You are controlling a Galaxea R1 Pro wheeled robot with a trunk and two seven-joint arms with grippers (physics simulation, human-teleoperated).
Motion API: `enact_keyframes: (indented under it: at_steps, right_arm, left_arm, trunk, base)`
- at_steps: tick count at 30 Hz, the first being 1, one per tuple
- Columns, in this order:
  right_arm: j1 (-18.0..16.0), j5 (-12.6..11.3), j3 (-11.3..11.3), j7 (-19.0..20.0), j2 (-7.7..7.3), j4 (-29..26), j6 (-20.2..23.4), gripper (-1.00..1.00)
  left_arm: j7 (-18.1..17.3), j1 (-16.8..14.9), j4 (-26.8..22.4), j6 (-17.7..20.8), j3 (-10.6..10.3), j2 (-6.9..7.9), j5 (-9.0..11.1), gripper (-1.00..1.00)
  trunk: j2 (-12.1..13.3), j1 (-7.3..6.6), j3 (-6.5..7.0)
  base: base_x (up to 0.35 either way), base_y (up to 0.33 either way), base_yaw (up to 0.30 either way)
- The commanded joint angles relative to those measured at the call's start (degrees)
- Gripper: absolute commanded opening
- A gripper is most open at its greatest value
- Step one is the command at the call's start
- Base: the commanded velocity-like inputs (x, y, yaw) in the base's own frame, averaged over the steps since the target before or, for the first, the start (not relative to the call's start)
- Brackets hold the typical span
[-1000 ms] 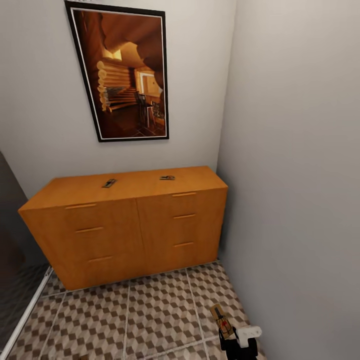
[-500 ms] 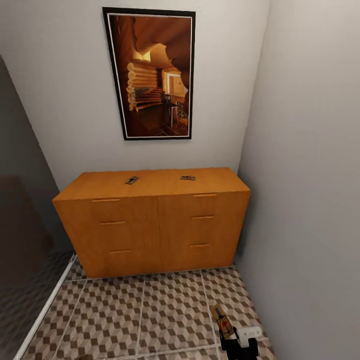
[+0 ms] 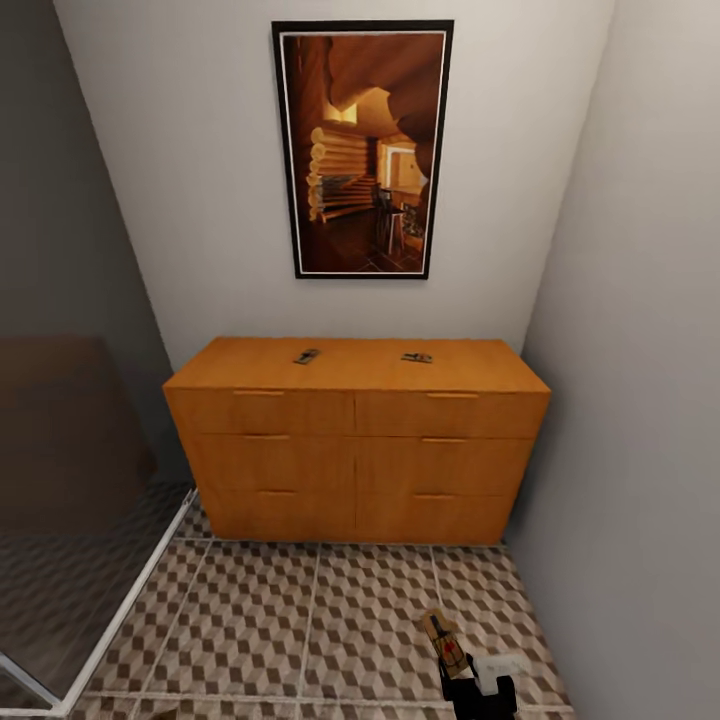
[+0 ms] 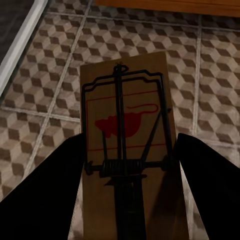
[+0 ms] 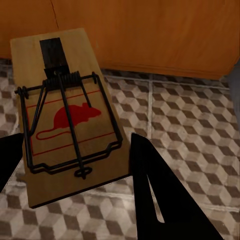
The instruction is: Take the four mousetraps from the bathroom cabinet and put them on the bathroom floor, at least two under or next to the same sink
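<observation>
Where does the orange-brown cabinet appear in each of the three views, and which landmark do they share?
Head view: the cabinet stands centred against the back wall, under the framed picture.
Left wrist view: a thin strip of it lies beyond the left arm's mousetrap.
Right wrist view: its front rises behind the right arm's mousetrap.
Shared landmark: the cube-patterned floor tiles.

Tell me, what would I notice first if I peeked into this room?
Probably the big orange-brown cabinet against the back wall, with the tall framed picture hanging above it. Two little mousetraps lie on the cabinet's top. Up close, each gripper holds another mousetrap with a red mouse drawn on it, one in the left gripper and one in the right gripper, above the cube-patterned floor.
</observation>
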Motion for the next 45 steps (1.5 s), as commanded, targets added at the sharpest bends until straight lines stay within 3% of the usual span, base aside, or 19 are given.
enact_keyframes:
  at_steps: [1,45]
  right_arm:
    - [0.0,0.2,-0.2,0.2,0.01,0.0,-0.2,-1.00]
    - [0.0,0.2,-0.2,0.2,0.01,0.1,-0.2,-1.00]
  left_arm:
    - [-0.6,-0.1,0.2,-0.2,-0.2,-0.04,0.6,-1.00]
    - [-0.6,-0.1,0.3,-0.1,-0.2,-0.04,0.6,-1.00]
  trunk:
    - [0.0,0.00,-0.05]
    - [0.0,0.00,-0.05]
  base:
    - [0.000,0.000,0.258]
    - [0.000,0.000,0.258]
